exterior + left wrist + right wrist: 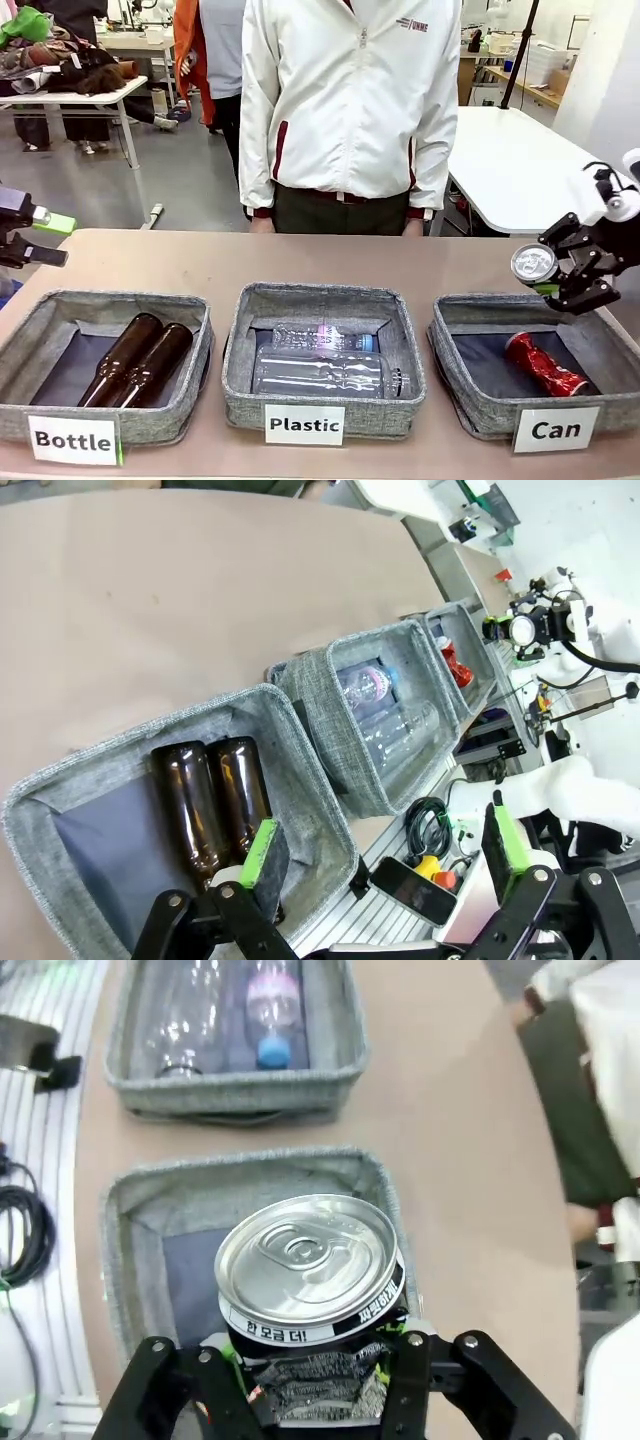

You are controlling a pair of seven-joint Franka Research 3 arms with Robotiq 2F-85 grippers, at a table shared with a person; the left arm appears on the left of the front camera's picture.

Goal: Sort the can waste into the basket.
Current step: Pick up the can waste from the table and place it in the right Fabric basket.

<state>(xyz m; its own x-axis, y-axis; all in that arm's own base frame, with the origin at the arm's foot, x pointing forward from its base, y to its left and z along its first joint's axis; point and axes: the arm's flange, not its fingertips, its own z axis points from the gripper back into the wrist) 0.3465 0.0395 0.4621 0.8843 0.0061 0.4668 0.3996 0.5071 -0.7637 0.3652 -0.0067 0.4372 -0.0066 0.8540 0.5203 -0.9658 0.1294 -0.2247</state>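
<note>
A: Holding the black can (534, 264) clamped in your right gripper (562, 277), fingers above the basket (470, 415) rim; red can (545, 364) inside.
B: Release now, it may clip the rim and roll out. Left gripper (385, 850) fingers apart.

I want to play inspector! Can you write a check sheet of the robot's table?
Surface: brown table, three trays.
Job's things: red can lies in Can basket; black can held above it.
Clutter: brown bottles in Bottle tray; clear bottles in Plastic tray.
Grippers: right gripper shut on black can; left gripper open, empty.
Cables: black coil beside table.
Surroundings: person standing across.
</note>
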